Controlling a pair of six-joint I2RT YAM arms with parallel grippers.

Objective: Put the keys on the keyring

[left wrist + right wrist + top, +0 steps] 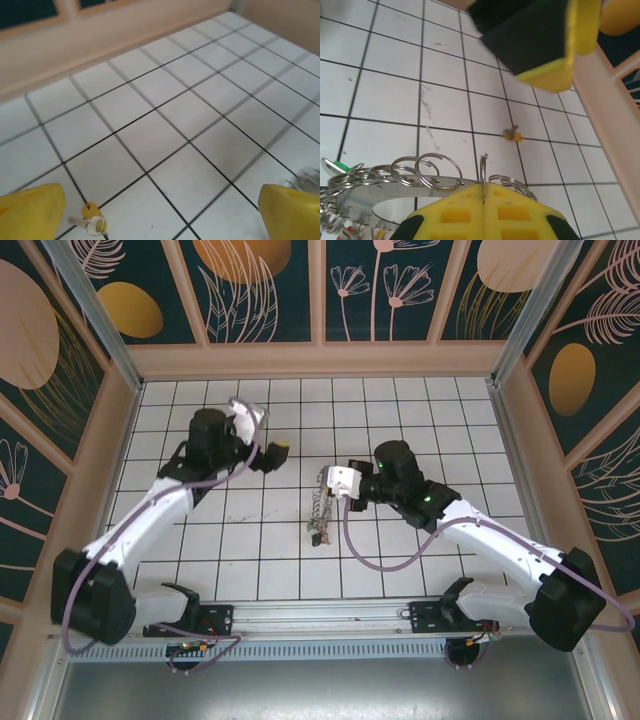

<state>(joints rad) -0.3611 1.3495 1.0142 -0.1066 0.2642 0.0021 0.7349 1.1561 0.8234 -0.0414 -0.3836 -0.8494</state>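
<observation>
Underneath everything lies the table (pixel 400 570), glossy white square tiles ruled by thin dark grout lines, with a few grey scuffs seen from the right wrist. The left arm (pixel 150 520) and right arm (pixel 500 540), in white shells with black joints, both reach in toward the middle.

The left gripper (pixel 160 215) stands spread wide and holds nothing; its left finger (pixel 30 210) and right finger (pixel 292 212), both matte yellow, sit at opposite edges of its own view. The right gripper (pixel 484 187) is closed tight, its yellow pads (pixel 455 215), moulded with square recesses, pinching one thin steel loop of the keyring (pixel 420 172).

From above the keyring (pixel 320 508) hangs as a beaded grey strand below the right gripper (pixel 325 483); up close it is a row of overlapping shiny wire loops, a green key head (pixel 341 165) among them.

A yellow key (pixel 92 220) with a silver blade lies flat on a tile, apart from the ring and below the left gripper.
</observation>
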